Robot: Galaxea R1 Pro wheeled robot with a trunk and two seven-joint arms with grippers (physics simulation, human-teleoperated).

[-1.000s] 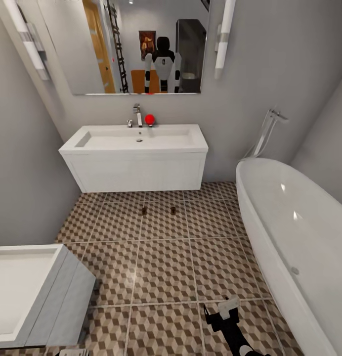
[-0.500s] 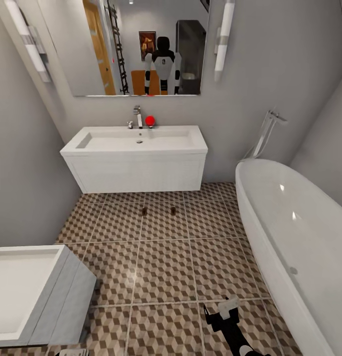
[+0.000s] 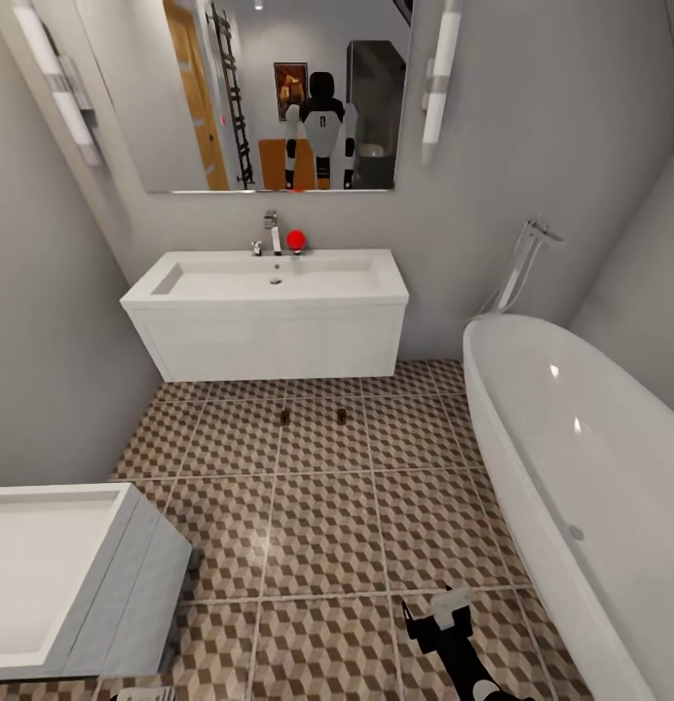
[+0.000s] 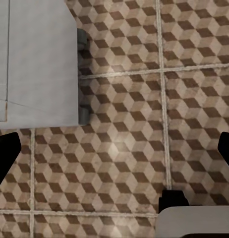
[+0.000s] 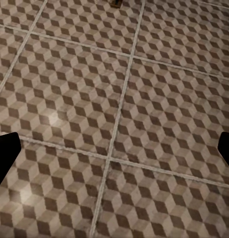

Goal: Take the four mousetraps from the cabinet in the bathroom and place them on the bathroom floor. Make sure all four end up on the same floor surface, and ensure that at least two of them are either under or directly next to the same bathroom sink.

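With two small dark things that I take for mousetraps (image 3: 284, 417) already lying on the bathroom floor (image 3: 327, 526) just before the sink (image 3: 269, 277), I judge I'm between fetches. Both grippers look spread and empty: right gripper (image 5: 114, 148), left gripper (image 4: 114, 148). Next I must turn toward the cabinet, minding the bathtub (image 3: 580, 438) and the white unit (image 3: 64, 574) beside me.
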